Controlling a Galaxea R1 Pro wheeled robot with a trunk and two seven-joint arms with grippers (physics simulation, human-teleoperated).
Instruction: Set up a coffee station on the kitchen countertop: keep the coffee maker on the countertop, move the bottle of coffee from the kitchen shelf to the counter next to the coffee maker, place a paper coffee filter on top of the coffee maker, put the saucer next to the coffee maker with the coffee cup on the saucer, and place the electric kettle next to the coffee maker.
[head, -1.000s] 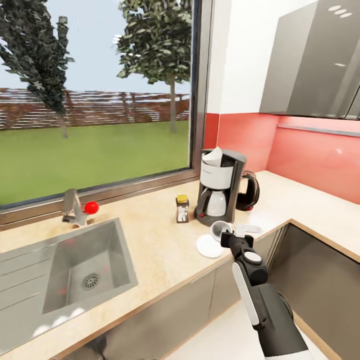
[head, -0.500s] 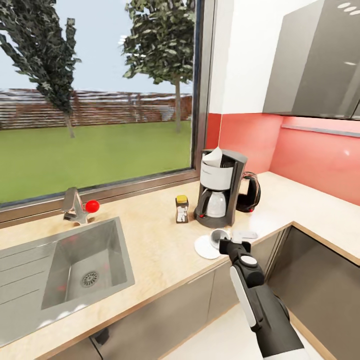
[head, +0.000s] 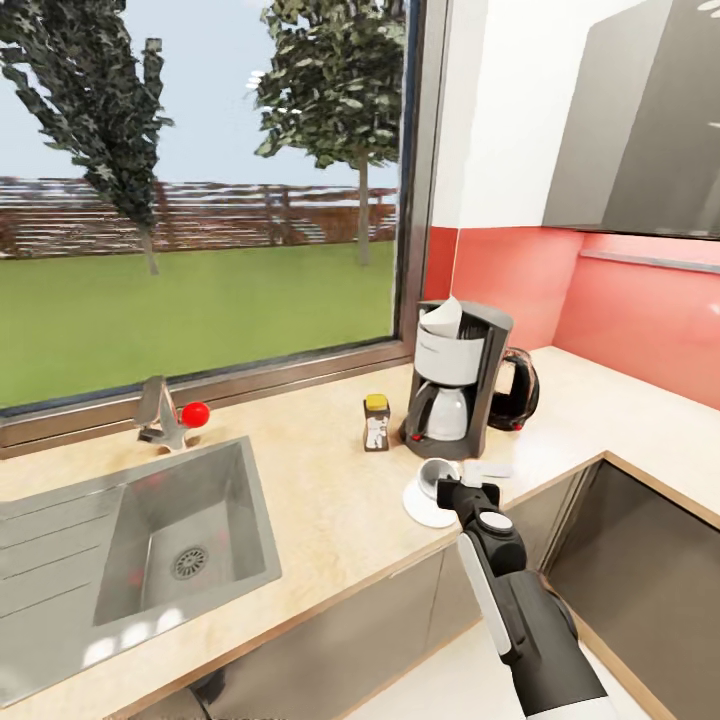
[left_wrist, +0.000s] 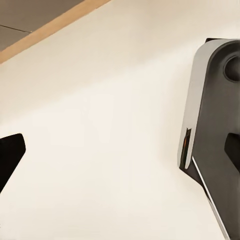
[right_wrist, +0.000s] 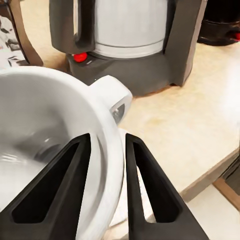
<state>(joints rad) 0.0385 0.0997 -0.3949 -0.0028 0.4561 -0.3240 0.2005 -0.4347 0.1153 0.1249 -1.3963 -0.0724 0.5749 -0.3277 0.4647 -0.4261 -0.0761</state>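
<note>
The right gripper (right_wrist: 107, 187) pinches the coffee cup (right_wrist: 55, 145) by its thin rim, just above the saucer (head: 425, 503) before the coffee maker (head: 460, 378). The cup is probably light, rigid, slippery and chippable. Left gripper: cannot tell.

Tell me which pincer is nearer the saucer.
Right. The right pincer grips the coffee cup by its rim over the saucer. The left pincer faces pale floor beside a cabinet edge, away from the countertop.

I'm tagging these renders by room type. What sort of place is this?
A home kitchen, most likely: a long light wood-tone countertop holds a steel sink beneath a big garden window, with a black-and-white drip coffee maker and a dark smoky kettle against a red backsplash.
</note>
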